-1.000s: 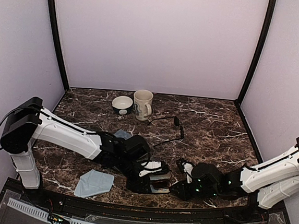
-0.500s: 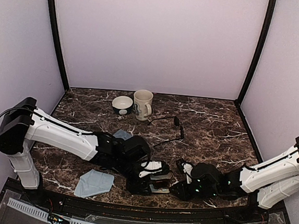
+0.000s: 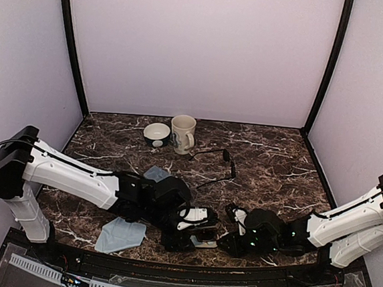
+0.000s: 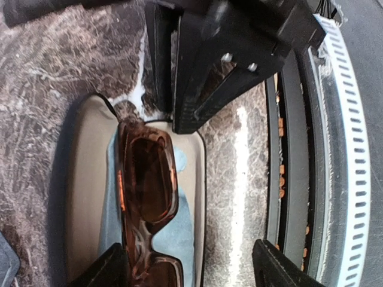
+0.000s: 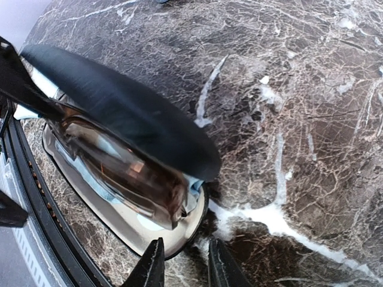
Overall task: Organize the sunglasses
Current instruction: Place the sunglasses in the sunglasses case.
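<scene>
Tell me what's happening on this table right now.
The brown sunglasses lie inside an open case near the front edge of the table, on a blue cloth. The left claw hangs open over them, gripping nothing. The right claw sits at the case's end by the raised lid; whether it pinches the case is unclear. The wire-framed sunglasses lie loose farther back, not yet put away.

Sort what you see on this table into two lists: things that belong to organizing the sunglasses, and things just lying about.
Belongs to the job:
- brown sunglasses
- black wire-framed glasses
- open black oval case, holding the brown pair

Just lying about:
- cream mug
- small bowl
- blue-grey cloth at the near edge
</scene>
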### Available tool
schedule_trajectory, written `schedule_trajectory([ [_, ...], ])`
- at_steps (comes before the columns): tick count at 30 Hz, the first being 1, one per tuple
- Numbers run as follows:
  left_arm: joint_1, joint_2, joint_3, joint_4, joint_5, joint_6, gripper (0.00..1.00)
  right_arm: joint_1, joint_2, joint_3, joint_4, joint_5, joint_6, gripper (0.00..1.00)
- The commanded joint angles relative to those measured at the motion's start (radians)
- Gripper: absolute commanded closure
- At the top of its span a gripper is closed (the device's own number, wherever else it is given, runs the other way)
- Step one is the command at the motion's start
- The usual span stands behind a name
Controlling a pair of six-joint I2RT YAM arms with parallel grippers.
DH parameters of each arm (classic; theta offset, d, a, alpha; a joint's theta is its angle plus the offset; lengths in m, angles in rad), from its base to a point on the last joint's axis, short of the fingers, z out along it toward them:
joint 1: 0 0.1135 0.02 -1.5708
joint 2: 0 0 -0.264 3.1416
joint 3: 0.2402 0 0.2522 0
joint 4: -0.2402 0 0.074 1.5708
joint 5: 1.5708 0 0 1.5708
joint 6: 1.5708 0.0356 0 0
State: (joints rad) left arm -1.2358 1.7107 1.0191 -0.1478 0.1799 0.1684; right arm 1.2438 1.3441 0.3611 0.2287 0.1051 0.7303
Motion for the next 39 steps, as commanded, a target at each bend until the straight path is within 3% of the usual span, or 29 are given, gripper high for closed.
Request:
schedule_trajectory([
  [1,-0.018,-0.086,-0.041,0.079,-0.052,0.047,0.24,0.012,0.015,0.019,-0.009,0.007,-0.014,0.74],
  [10,-0.049,-0.074,-0.060,0.128,-0.079,0.129,0.21,0.012,0.009,0.021,-0.016,0.008,-0.013,0.74],
  [39,-0.150,0.071,-0.033,0.204,-0.374,0.322,0.18,0.012,-0.002,0.024,-0.015,-0.001,-0.007,0.74],
])
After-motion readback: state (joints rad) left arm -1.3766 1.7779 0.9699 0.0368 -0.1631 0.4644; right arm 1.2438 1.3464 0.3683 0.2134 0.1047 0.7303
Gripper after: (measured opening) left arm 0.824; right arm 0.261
